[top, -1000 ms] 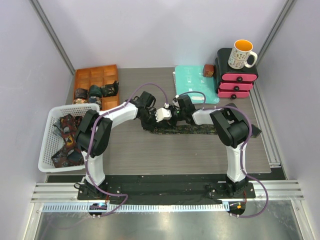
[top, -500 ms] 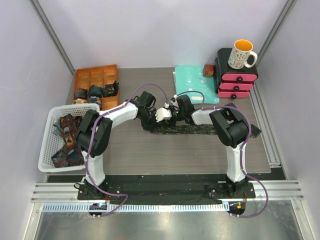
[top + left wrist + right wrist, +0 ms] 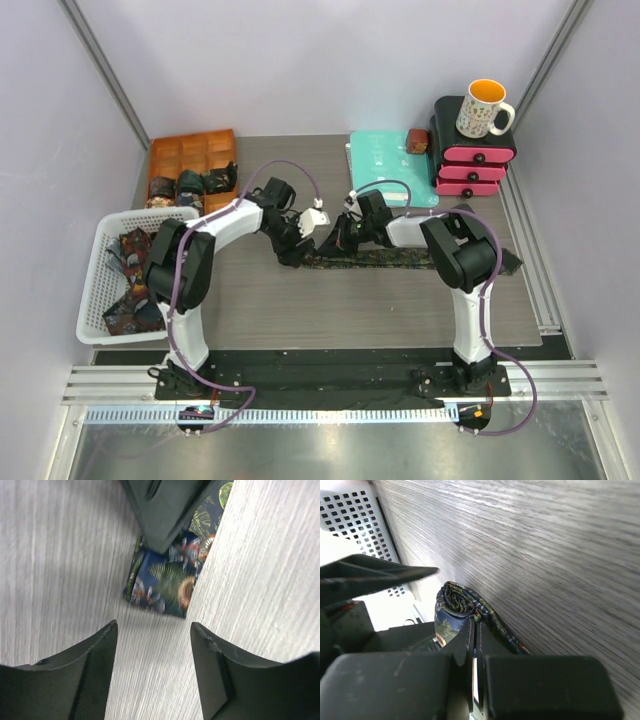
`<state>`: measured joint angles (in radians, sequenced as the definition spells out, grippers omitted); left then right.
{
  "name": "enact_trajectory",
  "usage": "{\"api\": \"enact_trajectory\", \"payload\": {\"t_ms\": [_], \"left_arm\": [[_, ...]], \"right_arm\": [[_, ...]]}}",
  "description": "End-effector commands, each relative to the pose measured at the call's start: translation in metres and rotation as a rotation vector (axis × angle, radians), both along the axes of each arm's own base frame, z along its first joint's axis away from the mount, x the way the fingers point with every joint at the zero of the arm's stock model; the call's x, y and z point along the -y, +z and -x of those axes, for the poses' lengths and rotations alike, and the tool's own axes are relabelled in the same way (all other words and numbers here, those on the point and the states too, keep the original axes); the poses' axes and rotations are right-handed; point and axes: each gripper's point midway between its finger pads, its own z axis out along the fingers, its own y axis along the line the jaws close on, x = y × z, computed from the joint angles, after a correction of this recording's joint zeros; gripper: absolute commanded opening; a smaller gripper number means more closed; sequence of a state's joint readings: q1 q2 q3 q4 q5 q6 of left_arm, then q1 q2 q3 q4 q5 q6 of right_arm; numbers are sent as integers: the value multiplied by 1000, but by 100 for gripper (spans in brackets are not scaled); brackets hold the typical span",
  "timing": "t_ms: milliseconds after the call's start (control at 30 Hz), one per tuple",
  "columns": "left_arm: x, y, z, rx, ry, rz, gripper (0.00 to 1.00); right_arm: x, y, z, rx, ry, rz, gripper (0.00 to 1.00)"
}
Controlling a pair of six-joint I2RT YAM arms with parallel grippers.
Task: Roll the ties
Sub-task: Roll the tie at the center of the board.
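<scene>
A dark leaf-print tie [image 3: 420,258] lies flat across the table. Its left end is wound into a small roll [image 3: 162,586], also seen in the right wrist view [image 3: 451,602]. My right gripper [image 3: 335,240] is shut on the tie at the roll [image 3: 474,622]. Its finger [image 3: 167,510] rests over the roll in the left wrist view. My left gripper [image 3: 292,250] is open and empty [image 3: 152,625], just left of the roll with bare table between its fingers. One left finger [image 3: 375,575] shows beside the roll in the right wrist view.
A white basket [image 3: 95,290] with loose ties stands at the left. An orange divided tray [image 3: 190,160] holds rolled ties at the back left. A teal folder [image 3: 385,165], pink drawers [image 3: 472,165] and a mug [image 3: 483,108] stand at the back right.
My left gripper has drawn back to the left, away from the roll, and now stands open. My right gripper has closed on the tie's rolled end.
</scene>
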<state>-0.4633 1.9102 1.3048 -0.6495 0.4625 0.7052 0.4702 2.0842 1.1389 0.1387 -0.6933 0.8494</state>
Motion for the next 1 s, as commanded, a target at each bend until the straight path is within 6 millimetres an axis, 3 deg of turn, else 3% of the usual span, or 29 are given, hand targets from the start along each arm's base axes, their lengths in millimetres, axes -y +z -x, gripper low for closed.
{"api": "enact_trajectory", "payload": {"t_ms": [0,67,133,433,633,700,867,967], "left_arm": [[10,36,10,1,-20,145,62],[12,37,8,21,-19,172,65],[16,36,6,28,-14,184,79],[25,12,-8,73,-39,67,82],[24,-1,-5,85,-92,-14,74],[26,-1,-4,84,-99,-10,68],[40,20,-5,98,-96,59,52],[53,28,-6,104,-99,86,49]], "right_arm": [[21,-30,4,18,15,114,1],[24,-32,4,26,18,121,1],[26,-34,5,44,33,127,1],[36,-42,8,102,67,166,1],[41,-46,11,112,75,185,1],[42,-47,11,114,75,187,1],[42,-49,14,102,69,182,1],[42,-50,16,100,63,178,1]]}}
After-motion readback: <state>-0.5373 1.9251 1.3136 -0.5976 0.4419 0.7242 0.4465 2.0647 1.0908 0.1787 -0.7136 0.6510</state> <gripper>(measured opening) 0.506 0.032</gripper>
